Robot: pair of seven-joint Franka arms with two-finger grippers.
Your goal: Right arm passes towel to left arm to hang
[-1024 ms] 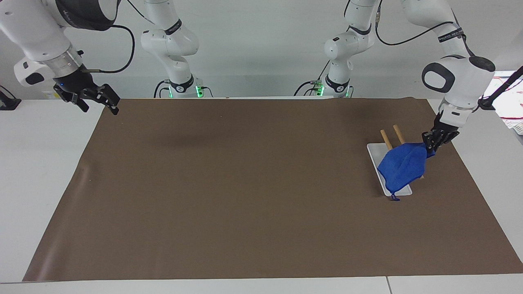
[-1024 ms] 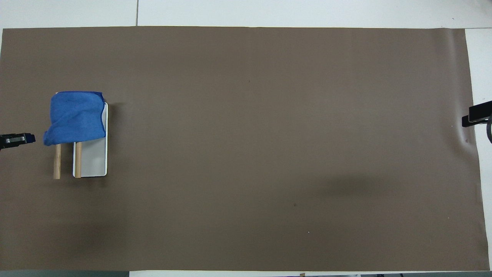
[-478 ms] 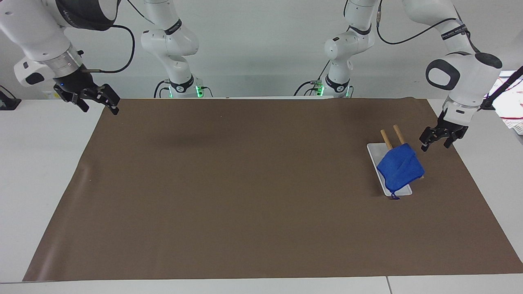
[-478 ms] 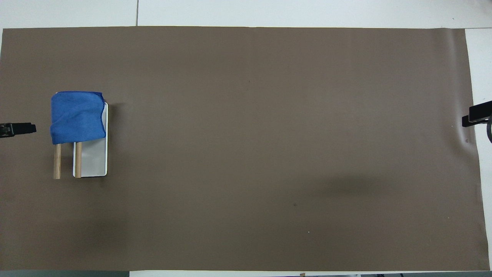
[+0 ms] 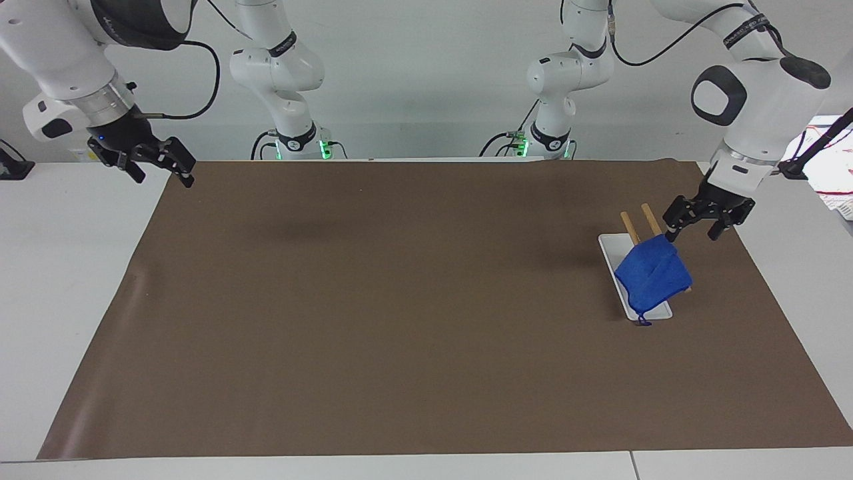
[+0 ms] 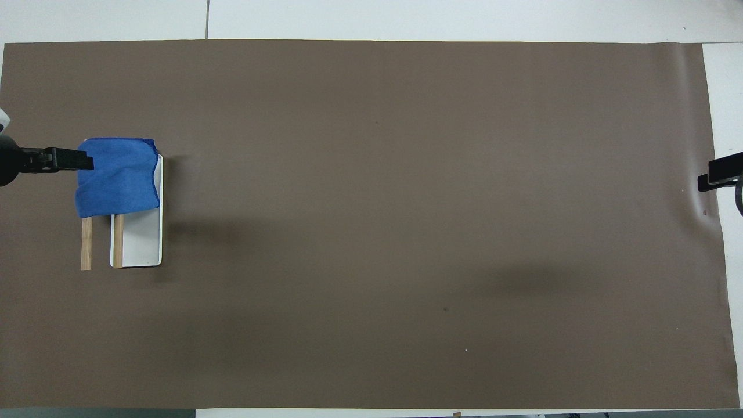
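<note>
At the left arm's end of the desk (image 5: 40, 280), the left end effector (image 5: 690, 227) is seen raised over the two wooden rails (image 5: 636, 224), fingers spread wide, nothing gripped. The towel (image 5: 652, 275) is draped over those rails, above a white base plate (image 6: 142, 244), farther from the robots than the bare rail ends. Over the right arm's end, the waiting right end effector (image 5: 165, 170) is held open and empty.

The blue towel (image 5: 652, 277) covers the farther ends of two wooden rails (image 5: 637, 225) and part of their white base (image 6: 141, 235), while the overhead view's edges crop the left gripper (image 6: 55, 159) and right gripper (image 6: 720, 172).
</note>
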